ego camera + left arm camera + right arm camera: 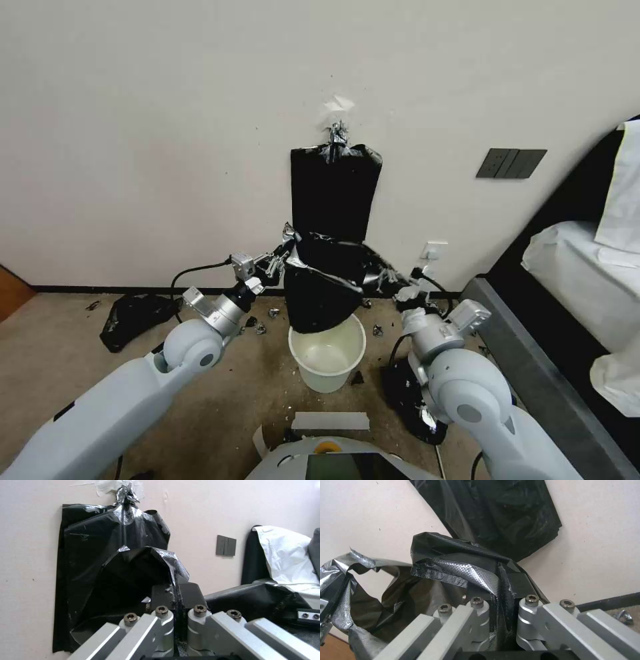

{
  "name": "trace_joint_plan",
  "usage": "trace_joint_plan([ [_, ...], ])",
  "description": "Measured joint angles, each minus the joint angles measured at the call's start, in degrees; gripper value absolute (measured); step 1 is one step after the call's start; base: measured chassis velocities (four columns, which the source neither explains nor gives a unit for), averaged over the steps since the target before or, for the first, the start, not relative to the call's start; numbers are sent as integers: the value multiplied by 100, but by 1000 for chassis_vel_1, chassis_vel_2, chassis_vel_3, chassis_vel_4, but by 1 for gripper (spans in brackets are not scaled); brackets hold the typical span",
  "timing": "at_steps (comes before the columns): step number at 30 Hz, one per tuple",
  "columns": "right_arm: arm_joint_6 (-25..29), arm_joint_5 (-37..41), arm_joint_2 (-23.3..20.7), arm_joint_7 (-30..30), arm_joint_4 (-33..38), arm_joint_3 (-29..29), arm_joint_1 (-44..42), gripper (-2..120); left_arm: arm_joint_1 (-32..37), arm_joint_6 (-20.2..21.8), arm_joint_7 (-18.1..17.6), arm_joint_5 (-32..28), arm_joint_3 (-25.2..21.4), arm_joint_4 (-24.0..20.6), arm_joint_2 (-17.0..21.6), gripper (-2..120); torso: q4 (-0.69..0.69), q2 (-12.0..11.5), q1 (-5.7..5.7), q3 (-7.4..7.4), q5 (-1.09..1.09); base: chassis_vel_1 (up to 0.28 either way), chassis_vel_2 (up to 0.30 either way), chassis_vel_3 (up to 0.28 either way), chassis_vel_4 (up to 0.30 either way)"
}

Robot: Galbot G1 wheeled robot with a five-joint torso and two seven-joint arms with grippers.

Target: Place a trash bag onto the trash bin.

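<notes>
The trash bag [323,287] hangs in the air between the two grippers, with its mouth pulled open and its lower end reaching just to the rim of the trash bin [328,355]. The bin stands upright on the floor [87,363] near the wall [147,133], directly under the bag, and its inside looks bare. The left gripper [283,257] is at the left edge of the bag's mouth; in the left wrist view its fingers [163,596] are pressed together with the black film pinched between them. The right gripper [400,283] is at the right edge of the mouth, and in the right wrist view its fingers [516,585] are also closed tightly on a fold of the same film [453,567]. Behind the bag, a flat black bundle [335,190] hangs on the wall by its gathered top. A lumpy black plastic heap [133,319] lies on the floor to the left of the left arm, and another one [407,393] lies beside the right arm. Small torn scraps [263,327] are scattered on the floor around the bin. A dark switch plate [511,163] is on the wall to the right.
</notes>
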Motion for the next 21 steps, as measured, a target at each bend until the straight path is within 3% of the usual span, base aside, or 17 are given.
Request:
trace_joint_plan([
  [21, -225, 316, -112, 386, -12, -261, -46, 7, -94, 164, 290, -30, 303, 261, 79, 0, -1, -1, 0, 0, 0, 0, 0, 0, 0],
])
